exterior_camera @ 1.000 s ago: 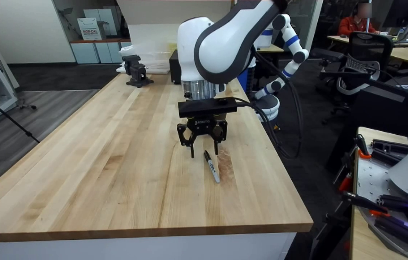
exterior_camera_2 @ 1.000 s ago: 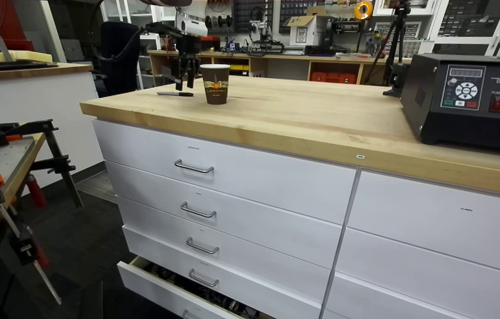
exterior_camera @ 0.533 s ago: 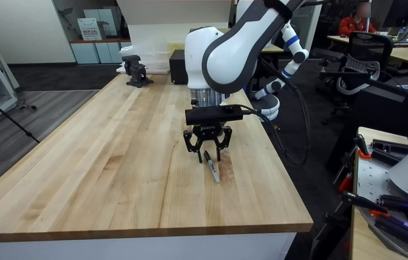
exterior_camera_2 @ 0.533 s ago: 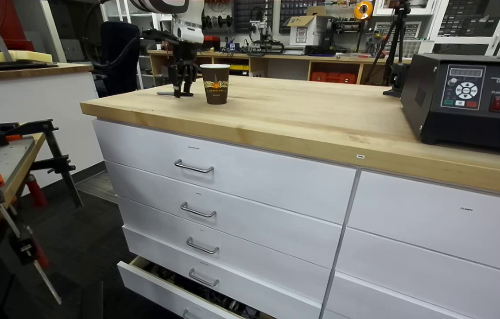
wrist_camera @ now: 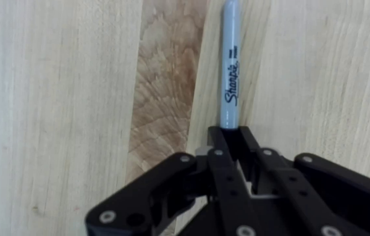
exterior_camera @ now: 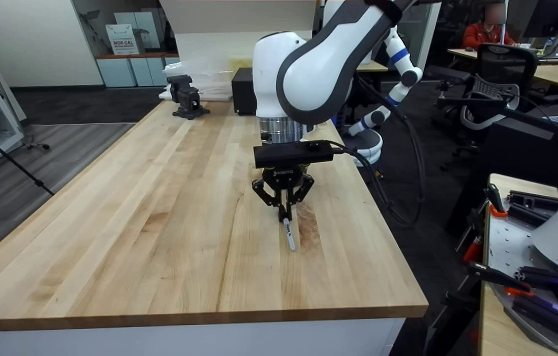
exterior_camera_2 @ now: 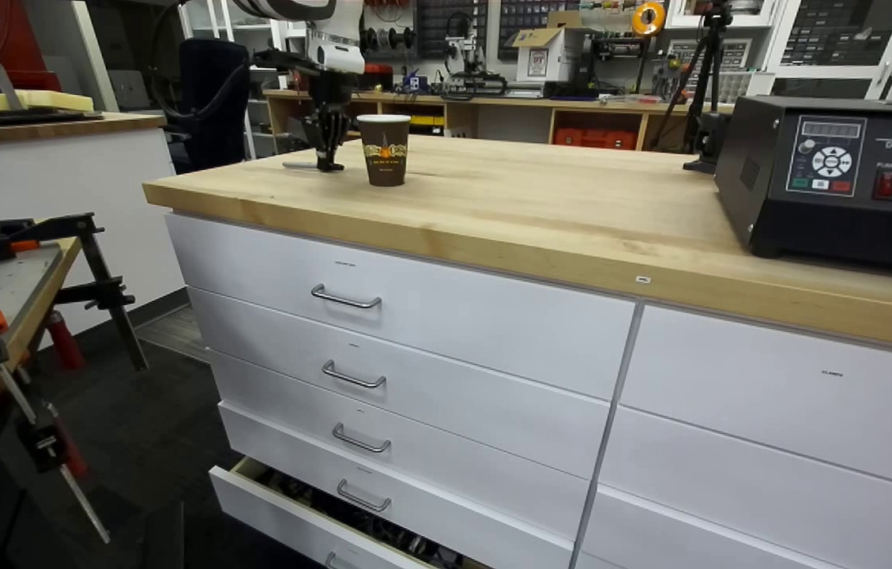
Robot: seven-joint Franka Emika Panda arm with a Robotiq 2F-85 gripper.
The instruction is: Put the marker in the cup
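The marker, with its pale grey body (wrist_camera: 230,75) and dark end, lies along the wooden tabletop (exterior_camera: 160,257); whether it touches the wood throughout I cannot tell. My gripper (wrist_camera: 229,131) points down and is shut on the marker's dark end, which is mostly hidden between the fingers (wrist_camera: 217,139). In both exterior views the light body (exterior_camera: 289,236) sticks out from under the fingertips. The brown cup (exterior_camera_2: 385,154) with a white rim stands upright on the table, just right of the gripper (exterior_camera_2: 329,166) in an exterior view. The wrist view does not show the cup.
A black vise (exterior_camera: 189,98) and a black box (exterior_camera: 244,92) stand at the table's far end. In an exterior view a large black control unit (exterior_camera_2: 833,182) sits on the right of the table. A low drawer (exterior_camera_2: 319,514) is pulled out below.
My gripper has come down and its fingers have closed around the marker's dark end. The marker has shifted slightly as they closed. The cup has not moved.
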